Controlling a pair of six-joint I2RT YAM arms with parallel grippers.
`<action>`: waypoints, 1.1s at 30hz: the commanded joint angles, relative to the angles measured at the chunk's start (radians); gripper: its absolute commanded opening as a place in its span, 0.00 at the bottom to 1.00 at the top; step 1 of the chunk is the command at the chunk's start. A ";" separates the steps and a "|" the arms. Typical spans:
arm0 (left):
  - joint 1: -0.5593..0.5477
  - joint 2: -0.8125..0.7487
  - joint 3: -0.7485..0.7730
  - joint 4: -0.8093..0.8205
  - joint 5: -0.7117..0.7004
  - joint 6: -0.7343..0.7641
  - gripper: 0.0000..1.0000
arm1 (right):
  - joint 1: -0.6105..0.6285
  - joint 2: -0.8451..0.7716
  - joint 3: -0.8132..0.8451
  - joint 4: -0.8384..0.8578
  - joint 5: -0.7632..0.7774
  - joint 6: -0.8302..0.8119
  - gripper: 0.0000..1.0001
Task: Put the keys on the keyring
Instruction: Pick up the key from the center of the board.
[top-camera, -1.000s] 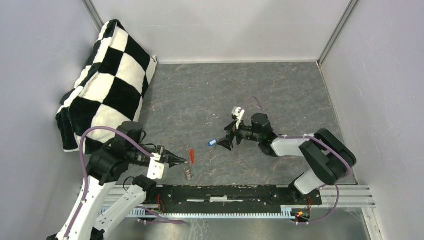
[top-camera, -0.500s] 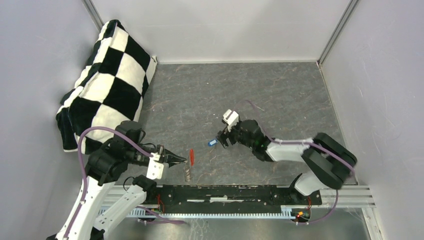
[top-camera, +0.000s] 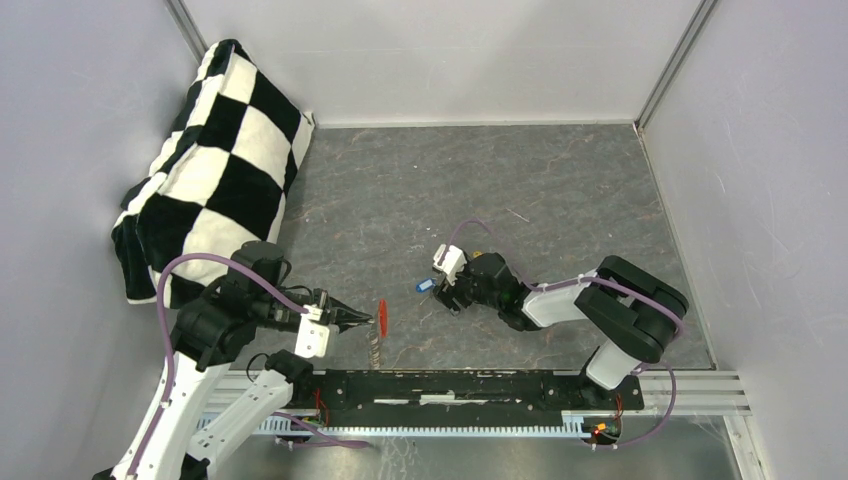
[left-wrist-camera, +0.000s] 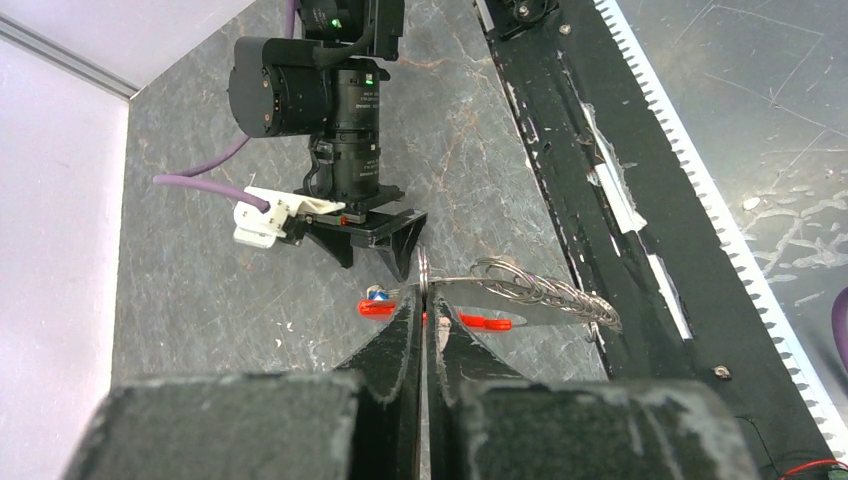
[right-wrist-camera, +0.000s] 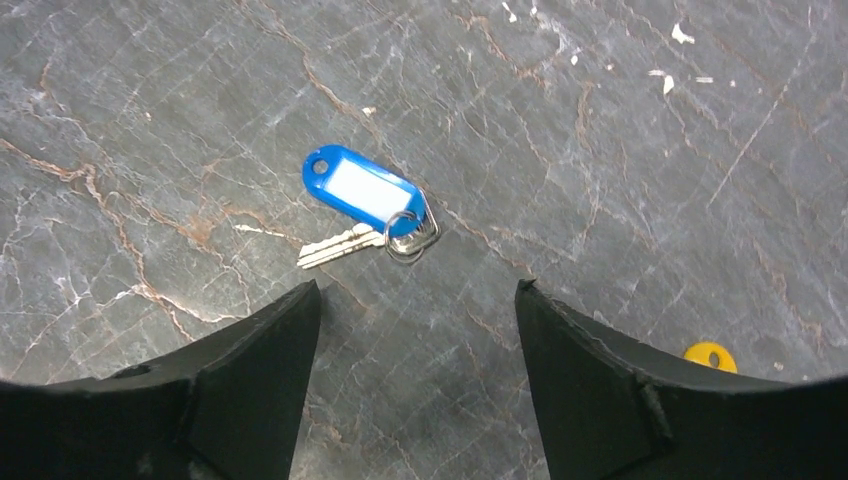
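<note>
Left gripper (left-wrist-camera: 425, 300) sits nearest the base rail, fingers pressed together on the thin metal loop of the red keyring (left-wrist-camera: 483, 321), which it holds edge-on. A twisted wire strand (left-wrist-camera: 548, 294) trails from the loop. Beyond it I see the right gripper (right-wrist-camera: 418, 290) spread wide, pointing down over the blue-tagged key (right-wrist-camera: 362, 195). That key lies flat on the grey table (right-wrist-camera: 150, 100), neither finger touching it. Yellow key head (right-wrist-camera: 710, 355) peeks out beside the right-hand finger. Checkered cloth (top-camera: 215, 150) against far left wall.
</note>
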 joint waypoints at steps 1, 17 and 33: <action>-0.002 -0.004 0.032 0.043 0.002 -0.039 0.02 | 0.005 0.041 0.038 0.062 -0.002 -0.078 0.73; -0.002 -0.011 0.041 0.044 -0.009 -0.066 0.02 | -0.043 0.109 0.096 0.014 -0.153 -0.081 0.28; -0.002 0.007 0.051 0.043 -0.002 -0.072 0.02 | -0.070 -0.038 0.027 0.067 -0.359 0.019 0.00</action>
